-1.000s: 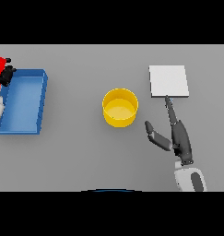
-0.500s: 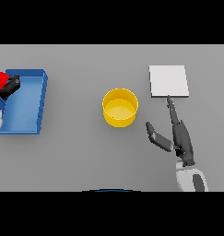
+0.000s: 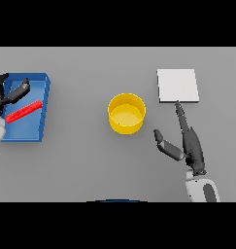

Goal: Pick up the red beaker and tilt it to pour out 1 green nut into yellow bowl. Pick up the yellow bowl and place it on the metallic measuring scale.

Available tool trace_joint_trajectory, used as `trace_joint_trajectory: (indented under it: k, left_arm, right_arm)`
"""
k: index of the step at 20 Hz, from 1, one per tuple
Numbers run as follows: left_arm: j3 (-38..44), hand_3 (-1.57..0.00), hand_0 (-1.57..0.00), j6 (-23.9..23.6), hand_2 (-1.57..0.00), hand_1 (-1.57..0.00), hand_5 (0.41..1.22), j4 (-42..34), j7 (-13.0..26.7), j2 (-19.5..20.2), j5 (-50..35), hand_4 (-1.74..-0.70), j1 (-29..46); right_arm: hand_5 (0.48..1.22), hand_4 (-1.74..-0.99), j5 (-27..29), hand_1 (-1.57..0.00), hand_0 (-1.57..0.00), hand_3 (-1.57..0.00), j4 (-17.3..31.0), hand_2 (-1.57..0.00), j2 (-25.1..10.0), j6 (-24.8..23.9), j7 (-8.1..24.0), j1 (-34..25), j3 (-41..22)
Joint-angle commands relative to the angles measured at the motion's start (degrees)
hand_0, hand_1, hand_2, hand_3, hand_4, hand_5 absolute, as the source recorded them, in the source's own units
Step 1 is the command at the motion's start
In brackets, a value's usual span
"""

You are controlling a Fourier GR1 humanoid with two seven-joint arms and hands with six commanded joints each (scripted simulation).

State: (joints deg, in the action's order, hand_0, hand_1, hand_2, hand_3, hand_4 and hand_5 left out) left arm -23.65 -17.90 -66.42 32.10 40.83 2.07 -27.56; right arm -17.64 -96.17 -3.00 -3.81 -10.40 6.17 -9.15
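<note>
From the head view, the left hand (image 3: 7, 93) hovers over the blue tray (image 3: 39, 129) at the desk's (image 3: 85, 165) left edge, fingers loose, holding nothing. The red beaker (image 3: 23, 111) lies on its side inside the tray, just beside that hand. The yellow bowl (image 3: 126, 113) stands mid-desk. The scale (image 3: 177, 85) sits toward the far right. The right hand (image 3: 190, 143) rests released near it, fingers straight, pointing at the scale.

Bare counter (image 3: 80, 160) between blue tray (image 3: 44, 104) and yellow bowl (image 3: 126, 113), open gap from bowl to scale (image 3: 177, 85) (right hand (image 3: 190, 146) just beside it), tray walls ringing red beaker (image 3: 23, 111).
</note>
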Motion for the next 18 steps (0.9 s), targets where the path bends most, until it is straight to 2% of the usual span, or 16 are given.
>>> trace_joint_trajectory:
  k: [1, 3, 4, 6, 8, 10, 14, 18]
  left_arm:
    - [0.4, -0.16, -0.20, 0.1, -0.17, -0.17, 0.652, 1.0, -0.9, 0.0, -0.1, -0.80, -0.3]
    - [0.6, -0.10, -0.13, -0.1, -0.11, -0.11, 0.649, 1.0, -2.7, -0.2, -0.4, -0.79, 0.1]
    - [0.7, -0.08, -0.10, -0.4, -0.09, -0.08, 0.651, 0.8, -3.0, -0.1, -0.3, -0.78, 0.1]
    - [0.3, -0.05, -0.07, -1.3, -0.06, -0.05, 0.657, -0.4, -3.9, 0.0, 0.5, -0.76, 0.5]
    - [0.4, -0.03, -0.04, -1.1, -0.03, -0.03, 0.661, -0.2, -3.7, -0.3, 0.0, -0.75, 0.0]
    - [0.3, -0.02, -0.03, -1.5, -0.02, -0.02, 0.664, -0.1, -4.4, -0.6, 0.2, -0.74, -0.2]
    - [-0.1, -0.01, -0.01, -1.9, -0.01, -0.01, 0.680, -0.2, -4.0, -0.3, 0.7, -0.73, 0.2]
    - [-0.3, 0.00, 0.00, -1.2, 0.00, 0.00, 0.696, -0.6, -3.5, 0.2, 0.5, -0.74, 0.0]
  right_arm:
    - [0.642, -1.015, -0.1, 0.00, 0.00, 0.00, -0.1, 0.00, 0.1, 0.0, 0.6, -0.3, -0.1]
    - [0.640, -1.021, -1.2, 0.00, 0.00, 0.00, -0.4, 0.00, 0.0, -0.2, 1.7, -0.3, -0.6]
    - [0.640, -1.020, -2.3, 0.00, 0.00, 0.00, -0.4, 0.00, -1.0, 0.1, 3.9, -1.2, -0.6]
    - [0.669, -1.005, -2.5, 0.00, 0.00, 0.00, 0.1, 0.00, -3.9, 3.8, 3.1, -3.0, -1.6]
    - [0.679, -1.044, -6.7, 0.00, 0.00, 0.00, 1.1, 0.00, -9.0, 7.5, 5.2, -7.9, -3.5]
    - [0.677, -1.094, -10.2, 0.00, 0.00, 0.00, 2.0, 0.00, -12.4, 11.0, 7.4, -11.8, -5.8]
    - [0.677, -1.192, -17.6, 0.00, 0.00, 0.00, 6.7, 0.00, -18.0, 16.1, 5.6, -20.8, -11.1]
    - [0.684, -1.225, -23.4, 0.00, 0.00, 0.00, 11.3, 0.00, -21.4, 20.4, 2.2, -29.0, -16.4]
